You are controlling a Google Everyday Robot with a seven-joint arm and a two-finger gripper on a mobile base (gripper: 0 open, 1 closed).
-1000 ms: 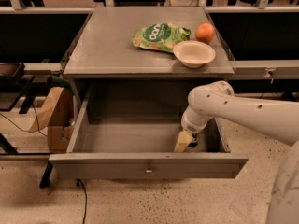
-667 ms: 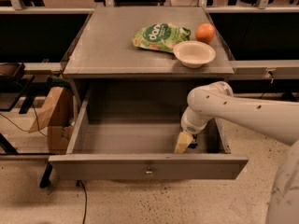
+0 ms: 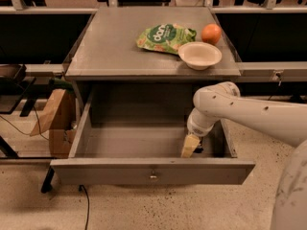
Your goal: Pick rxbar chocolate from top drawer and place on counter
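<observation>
While arm bent downward, gripper in top drawer

Speckled beige floor, cardboard box at left, black cable trailing

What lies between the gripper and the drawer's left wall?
Only bare floor of the top drawer, in the camera view; the gripper sits low at its right front.

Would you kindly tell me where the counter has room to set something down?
The counter is bare from its left edge to the green bag. Crowded at right: bag, bowl, orange. The gripper is inside the top drawer, right side.
</observation>
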